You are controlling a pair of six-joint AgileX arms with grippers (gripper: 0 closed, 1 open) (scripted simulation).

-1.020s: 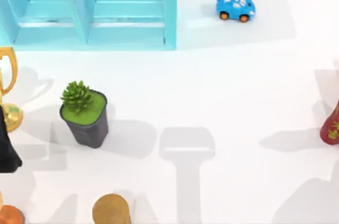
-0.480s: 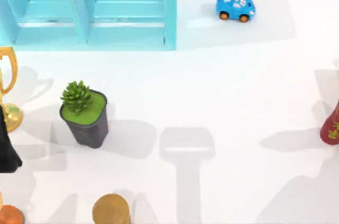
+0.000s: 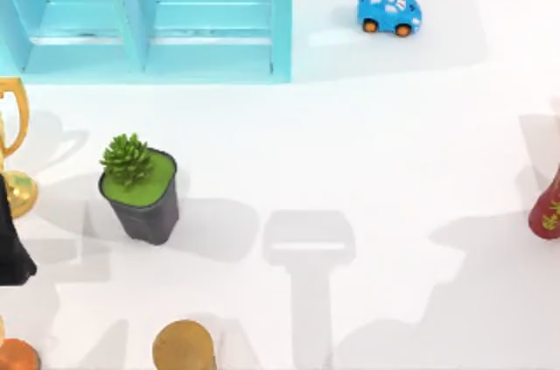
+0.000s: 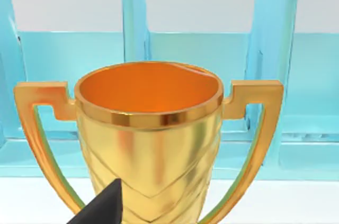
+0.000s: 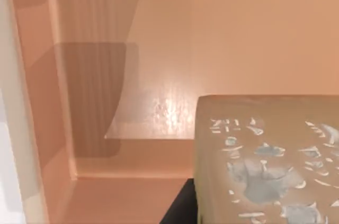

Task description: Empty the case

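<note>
Case (image 3: 149,16) stands at the desk's (image 3: 367,143) far left edge, both compartments bare. Open room spans the desk's middle. Potted plant (image 3: 138,186) stands near the front left; toy car (image 3: 388,12) sits right of the case. Left gripper (image 3: 10,239) is at the left edge beside the gold trophy (image 4: 148,144), well apart from the case; I cannot tell its fingers' state.

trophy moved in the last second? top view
No. The gold trophy stands at the table's left edge, same gap to the turquoise case and the potted succulent as before.
</note>
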